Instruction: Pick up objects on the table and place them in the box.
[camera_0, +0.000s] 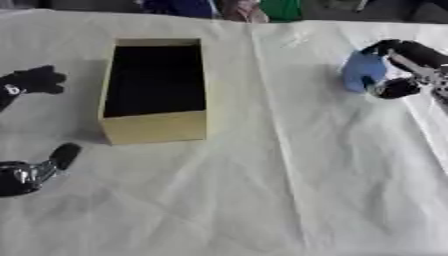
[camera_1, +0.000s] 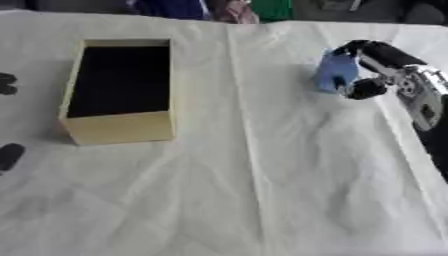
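A yellow open box with a dark inside stands on the white cloth, left of centre. At the far right, my right hand is curled round a light blue object, with fingers over its top and the thumb below it. I cannot tell whether the blue object rests on the cloth or hangs just above it. My left hand shows at the left edge beside the box, its fingers relaxed and holding nothing, with a lower finger near the box's front corner.
A white wrinkled cloth covers the table, with a fold line running down its middle. Coloured items lie past the far edge.
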